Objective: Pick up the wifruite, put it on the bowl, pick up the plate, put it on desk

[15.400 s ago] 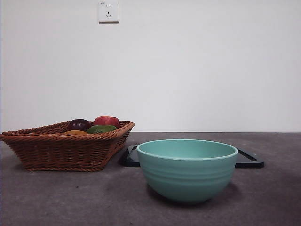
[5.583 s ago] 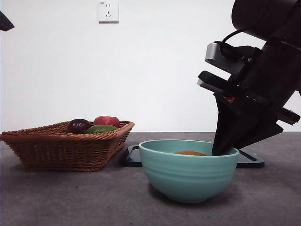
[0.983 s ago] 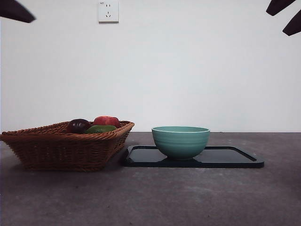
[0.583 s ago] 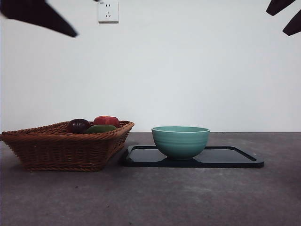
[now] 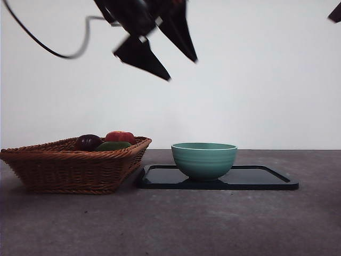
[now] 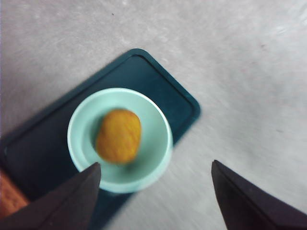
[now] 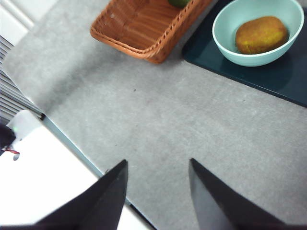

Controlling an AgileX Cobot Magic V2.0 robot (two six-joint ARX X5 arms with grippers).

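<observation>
Half a second back only a black tip showed at the upper left of the front view; now the left claw [image 5: 160,50] hangs large and dark high over the gap between basket and bowl, while the right claw [image 7: 157,187] has drawn off to a sliver at the top right corner.

Nearest lies bare grey desk [image 5: 176,224]. Beyond it, side by side, sit the brown wicker basket [image 5: 74,165] with its dark, red and green fruit, and the black tray [image 5: 266,178] — the two just about touching at a corner. The teal bowl [image 5: 204,160] stands upright on the tray, toward its basket end, and the left wrist view shows the brown-orange kiwifruit [image 6: 119,135] lying inside it, so the fruit step looks done.

Both claws are partly open and hold nothing; the left one is well above the bowl, the right one high over open desk.

Nothing remains, I judge: the bowl has already been moved off the desk onto the tray.
</observation>
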